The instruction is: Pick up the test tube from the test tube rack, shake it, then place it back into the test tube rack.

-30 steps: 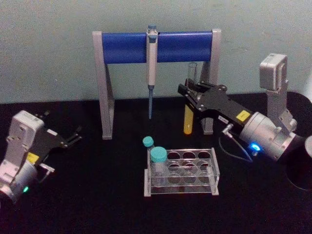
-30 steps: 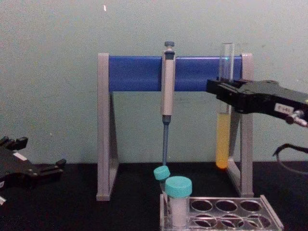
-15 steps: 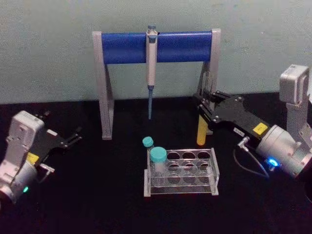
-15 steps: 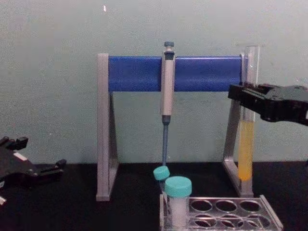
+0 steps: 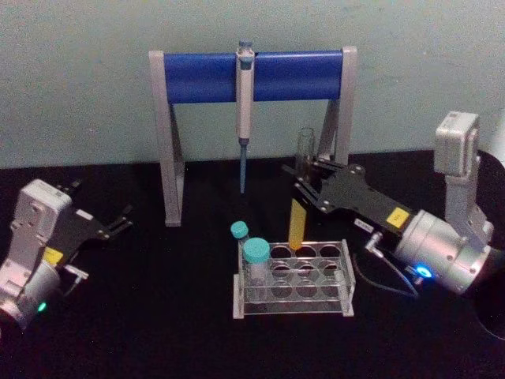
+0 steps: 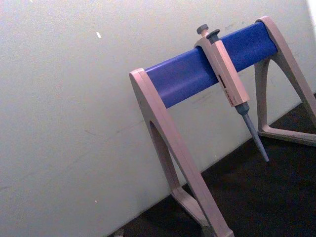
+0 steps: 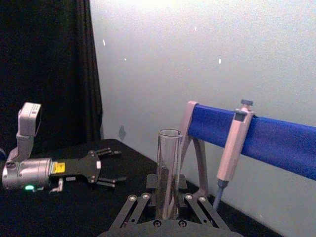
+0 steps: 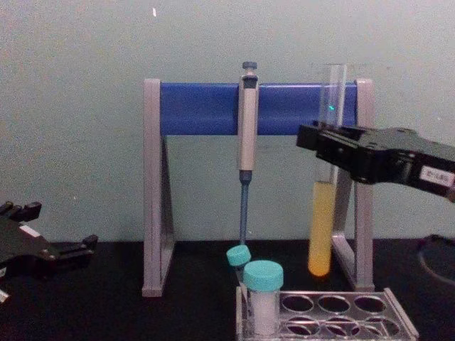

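Gripping the test tube (image 8: pixel 321 227) above the test tube rack (image 5: pixel 296 298), the right gripper (image 8: pixel 323 145) hovers — left gripper (image 5: pixel 122 221) idle, seemingly open.

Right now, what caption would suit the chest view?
Right gripper holds the test tube of yellow liquid above the test tube rack.

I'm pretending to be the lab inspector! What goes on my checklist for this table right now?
Surface: black table, no spills seen.
Job's things: test tube with yellow liquid, held slightly tilted above the test tube rack, not in a hole.
Clutter: two teal-capped vials at the rack's left end; pipette hanging on the blue stand.
Grippers: right gripper shut on the test tube; left gripper open, parked at the left.
Cables: thin cable looping behind the right gripper.
Surroundings: pale wall behind.
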You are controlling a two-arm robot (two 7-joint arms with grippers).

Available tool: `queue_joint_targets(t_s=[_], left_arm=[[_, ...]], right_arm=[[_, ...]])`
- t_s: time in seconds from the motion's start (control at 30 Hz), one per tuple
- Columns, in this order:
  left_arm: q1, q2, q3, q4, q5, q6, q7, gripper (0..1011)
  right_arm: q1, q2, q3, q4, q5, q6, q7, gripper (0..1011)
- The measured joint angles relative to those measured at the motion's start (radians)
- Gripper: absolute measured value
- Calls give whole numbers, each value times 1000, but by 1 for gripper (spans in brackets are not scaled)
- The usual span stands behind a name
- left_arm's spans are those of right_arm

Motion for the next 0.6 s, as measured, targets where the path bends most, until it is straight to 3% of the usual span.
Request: queue_joint_targets(t_s=[0.3,0.6], left_arm=[[0,0,0,0,0,0,0,1010],[0,0,0,0,0,0,0,1010]], right_arm=[[76,-62,-26,100,-16,-47,-21,232],[94,-111,0,150,-73,-64,-122,232]])
